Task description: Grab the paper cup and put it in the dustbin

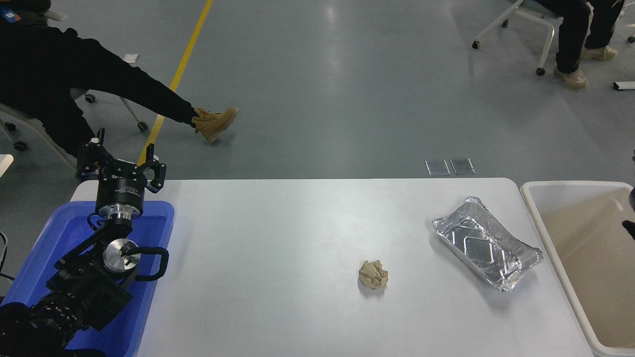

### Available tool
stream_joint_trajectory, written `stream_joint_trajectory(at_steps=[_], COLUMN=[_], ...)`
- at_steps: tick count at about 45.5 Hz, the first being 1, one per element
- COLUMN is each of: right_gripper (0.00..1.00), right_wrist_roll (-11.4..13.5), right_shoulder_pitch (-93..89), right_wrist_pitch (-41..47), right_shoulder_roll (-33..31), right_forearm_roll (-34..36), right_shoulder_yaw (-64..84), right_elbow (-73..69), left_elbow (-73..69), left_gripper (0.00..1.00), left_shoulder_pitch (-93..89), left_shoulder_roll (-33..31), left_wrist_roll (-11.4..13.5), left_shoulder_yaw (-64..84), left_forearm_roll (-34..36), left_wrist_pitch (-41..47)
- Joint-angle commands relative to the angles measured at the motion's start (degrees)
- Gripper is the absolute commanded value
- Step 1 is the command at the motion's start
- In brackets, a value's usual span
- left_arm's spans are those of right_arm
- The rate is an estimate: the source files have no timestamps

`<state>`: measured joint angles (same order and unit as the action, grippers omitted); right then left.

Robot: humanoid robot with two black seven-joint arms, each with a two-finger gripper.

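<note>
No paper cup visible on the table, dustbin (540, 223) off its right edge, left gripper (121, 166) parked open at far-left corner, right gripper's state unreadable; risk: grabbing paper ball (373, 274) instead.

The left gripper (121, 161) hung open over the blue tray (154, 258) at the table's (278, 233) left edge. Mid-table lay a paper ball (373, 274), right of it a foil tray (486, 243); the dustbin (555, 243) stood off the right edge.
</note>
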<state>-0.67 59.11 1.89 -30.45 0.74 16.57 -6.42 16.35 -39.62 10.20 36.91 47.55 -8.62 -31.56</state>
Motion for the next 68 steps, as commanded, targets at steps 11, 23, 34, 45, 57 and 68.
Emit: stream_joint_trajectory(at_steps=[11,23,34,45,57,68], right_gripper=[1.0,1.0,1.0,1.0,1.0,1.0], right_wrist_roll=[0.15,-0.2,-0.47,-0.91,-1.61,-1.52], right_shoulder_pitch=[33.42,58.65,70.26,72.29,72.37,72.11], right_wrist_pitch=[1.1,2.15,22.79,32.91,33.62,32.31], right_shoulder_roll=[-17.8,-9.73,-7.43,-6.73,-2.52,5.75], right_forearm_roll=[-26.04,-28.34,-26.85,-14.63,-11.03,-11.2], right_shoulder_yaw=[21.47,47.39,49.78,48.2,48.82,49.78], right_elbow=[-48.14,-71.0,-82.09,-86.48,-88.68,-88.15], left_elbow=[0.0,0.0,0.0,0.0,0.0,0.0], left_gripper=[0.99,0.99,0.99,0.99,0.99,0.99], left_shoulder_pitch=[-0.01,-0.01,-0.01,0.07,-0.01,-0.01], left_shoulder_roll=[0.0,0.09,0.0,0.0,0.0,0.0], left_wrist_roll=[0.0,0.0,0.0,0.0,0.0,0.0], left_shoulder_yaw=[0.0,0.0,0.0,0.0,0.0,0.0], left_forearm_roll=[0.1,0.1,0.01,0.01,0.01,0.01], left_wrist_pitch=[-0.08,-0.08,0.01,0.01,0.01,0.01])
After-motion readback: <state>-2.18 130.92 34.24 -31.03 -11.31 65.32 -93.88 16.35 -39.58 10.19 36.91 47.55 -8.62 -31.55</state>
